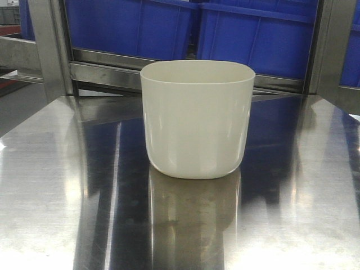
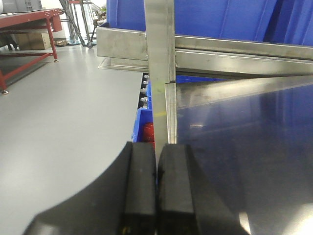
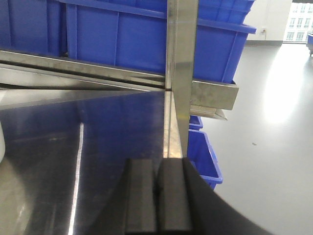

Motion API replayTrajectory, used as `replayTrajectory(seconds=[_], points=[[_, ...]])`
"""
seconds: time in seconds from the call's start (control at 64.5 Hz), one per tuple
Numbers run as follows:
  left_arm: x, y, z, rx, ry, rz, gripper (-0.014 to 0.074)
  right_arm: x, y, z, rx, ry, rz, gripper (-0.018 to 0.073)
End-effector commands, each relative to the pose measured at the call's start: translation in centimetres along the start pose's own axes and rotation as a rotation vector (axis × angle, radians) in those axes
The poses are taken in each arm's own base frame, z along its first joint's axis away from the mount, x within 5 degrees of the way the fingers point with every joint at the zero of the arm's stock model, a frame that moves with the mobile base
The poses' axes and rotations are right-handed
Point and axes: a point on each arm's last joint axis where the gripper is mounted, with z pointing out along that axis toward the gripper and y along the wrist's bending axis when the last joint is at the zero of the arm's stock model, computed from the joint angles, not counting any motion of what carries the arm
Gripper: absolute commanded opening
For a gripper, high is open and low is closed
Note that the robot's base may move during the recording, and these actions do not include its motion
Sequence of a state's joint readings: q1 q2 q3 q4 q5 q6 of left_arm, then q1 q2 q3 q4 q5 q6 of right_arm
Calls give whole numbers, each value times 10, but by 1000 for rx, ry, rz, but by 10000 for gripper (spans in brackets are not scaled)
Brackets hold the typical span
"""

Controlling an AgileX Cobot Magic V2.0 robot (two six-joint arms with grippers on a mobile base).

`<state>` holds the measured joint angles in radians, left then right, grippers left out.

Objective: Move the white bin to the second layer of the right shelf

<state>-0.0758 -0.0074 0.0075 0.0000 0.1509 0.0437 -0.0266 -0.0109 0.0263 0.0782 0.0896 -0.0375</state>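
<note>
The white bin (image 1: 197,118) stands upright in the middle of the shiny steel tabletop (image 1: 50,185) in the front view, nothing touching it. A sliver of its wall (image 3: 1,142) shows at the left edge of the right wrist view. My left gripper (image 2: 156,156) is shut with nothing in it, hanging over the tabletop's left edge. My right gripper (image 3: 156,169) is also shut and empty, over the tabletop's right edge. Neither gripper appears in the front view. The right shelf second layer is out of view.
Large blue crates (image 1: 253,34) sit on a steel rack (image 1: 101,70) right behind the tabletop. Steel uprights (image 2: 160,68) (image 3: 182,73) rise at both table edges. More blue bins (image 3: 203,156) lie below on the right. A red workbench (image 2: 27,29) stands far left on grey floor.
</note>
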Motion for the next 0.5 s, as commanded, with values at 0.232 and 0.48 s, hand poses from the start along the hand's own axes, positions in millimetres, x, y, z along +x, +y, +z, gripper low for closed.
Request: replayTrajectory(seconds=[0.232, 0.48], points=[[4, 0, 1, 2, -61, -11, 85, -61, 3, -12, -4, -125, -8, 57], [4, 0, 1, 2, -61, -11, 85, -98, 5, -5, -10, -37, -7, 57]])
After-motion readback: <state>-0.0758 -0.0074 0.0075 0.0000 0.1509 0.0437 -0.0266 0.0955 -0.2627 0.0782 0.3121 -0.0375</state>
